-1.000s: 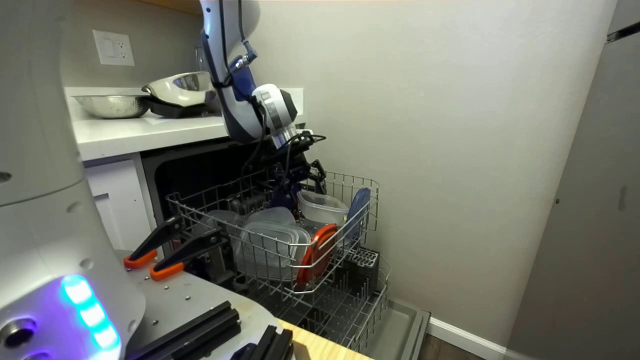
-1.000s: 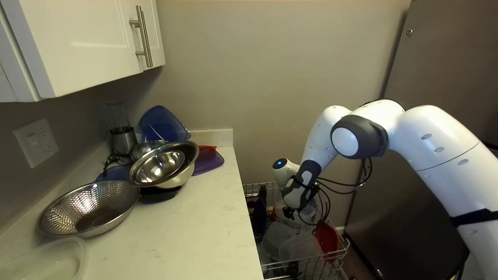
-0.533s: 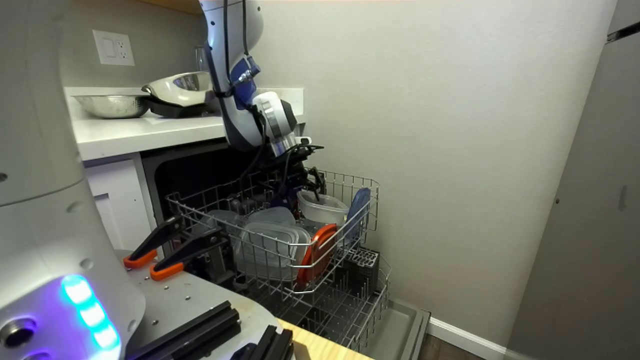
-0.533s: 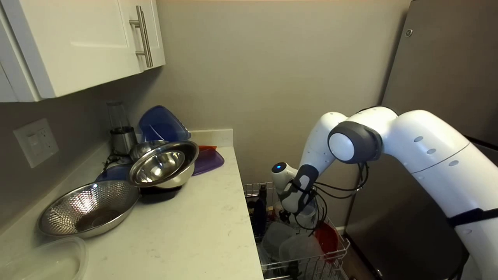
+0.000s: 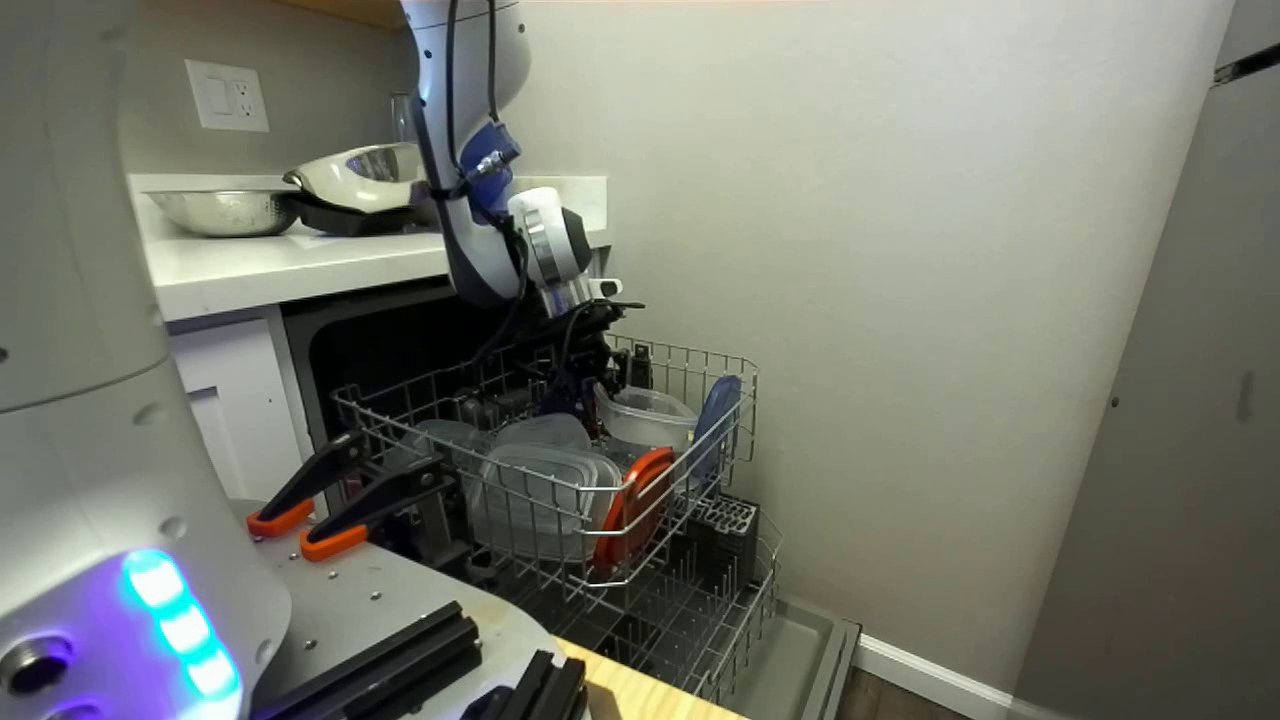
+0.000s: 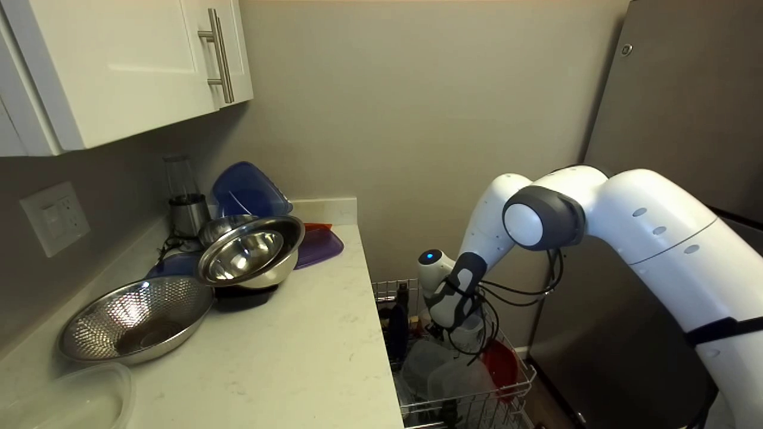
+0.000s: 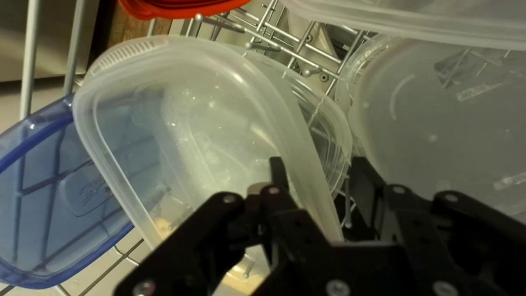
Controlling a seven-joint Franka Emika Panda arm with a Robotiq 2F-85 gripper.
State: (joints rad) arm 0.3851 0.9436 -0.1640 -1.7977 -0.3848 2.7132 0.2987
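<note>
Wrist view, left to right: blue lid (image 7: 88, 187); clear tub (image 7: 205, 119) in the upper dishwasher rack (image 7: 30, 53), small specks inside; gripper (image 7: 319, 169) spread, one finger within the tub, one outside, tub wall between; cloudy container (image 7: 435, 131) just beside. Orange-red plastic piece (image 7: 176, 7) at the upper edge; rack tines (image 7: 265, 47) between it and the cloudy container. Versus 1.0 s ago: arm (image 6: 486, 226) lower in both exterior views, clear tub unmoved.

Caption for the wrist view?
Open jaws straddle one side of a clear plastic container beside a blue lid in a dishwasher rack.
</note>
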